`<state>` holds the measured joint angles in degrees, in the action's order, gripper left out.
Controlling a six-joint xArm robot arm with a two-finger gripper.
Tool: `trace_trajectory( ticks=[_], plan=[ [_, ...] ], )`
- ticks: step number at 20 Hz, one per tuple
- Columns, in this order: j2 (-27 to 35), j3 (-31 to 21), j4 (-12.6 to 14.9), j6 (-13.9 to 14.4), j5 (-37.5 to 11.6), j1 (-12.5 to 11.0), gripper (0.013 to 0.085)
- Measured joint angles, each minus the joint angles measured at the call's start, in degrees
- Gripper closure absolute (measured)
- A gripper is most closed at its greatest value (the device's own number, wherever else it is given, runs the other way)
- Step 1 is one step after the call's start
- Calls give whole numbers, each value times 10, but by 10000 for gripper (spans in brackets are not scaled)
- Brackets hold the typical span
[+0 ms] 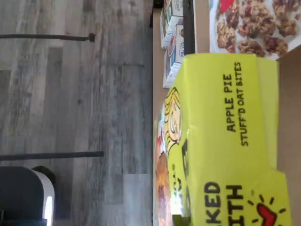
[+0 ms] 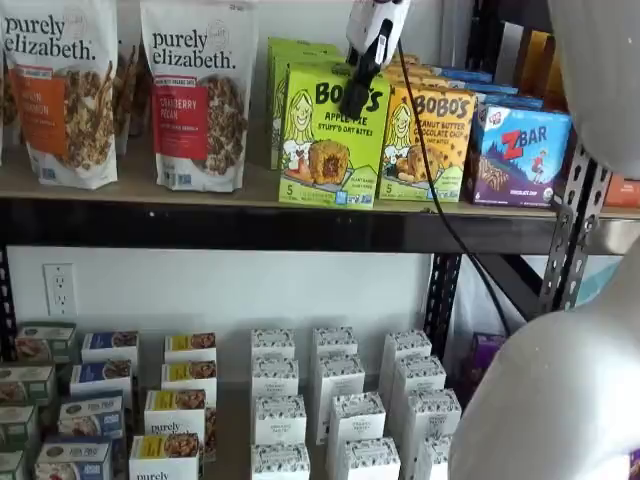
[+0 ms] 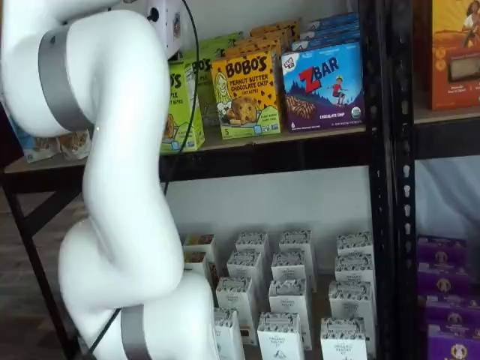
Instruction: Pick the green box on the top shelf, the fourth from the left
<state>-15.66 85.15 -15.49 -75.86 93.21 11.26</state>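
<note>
- The green box [image 2: 333, 137] was seen standing upright at the front edge of the top shelf [image 2: 250, 222] in both shelf views.
- The gripper [image 2: 358, 92] was seen in a shelf view hanging from above, its black fingers [image 2: 360, 85] laid over the upper right part of the carton's front face.
- Whether the jaws were apart, together or clamped on the carton could not be told, since the fingers were seen side-on.
- In the wrist view the green box [image 1: 221, 141] was shown close up, its "APPLE PIE STUFF'D OAT BITES" panel filling much of the frame.
- The yellow-orange Bobo's carton [image 2: 427, 143] was found just beside the green box on its right, with the blue ZBar carton [image 2: 518, 152] beyond that.
- A cranberry granola bag [image 2: 196, 95] was set to the left, with a bare strip of board between it and the carton.
- More green cartons [image 2: 290, 60] were stacked behind it.
</note>
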Motion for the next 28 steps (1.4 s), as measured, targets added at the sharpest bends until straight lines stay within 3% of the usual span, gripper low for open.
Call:
trace_trajectory(
  ticks=[10,28],
  plan=[
    [-34,-40,2,-1,5,0,690],
    [-89,-105,2,-47,7,-44,690]
  ],
)
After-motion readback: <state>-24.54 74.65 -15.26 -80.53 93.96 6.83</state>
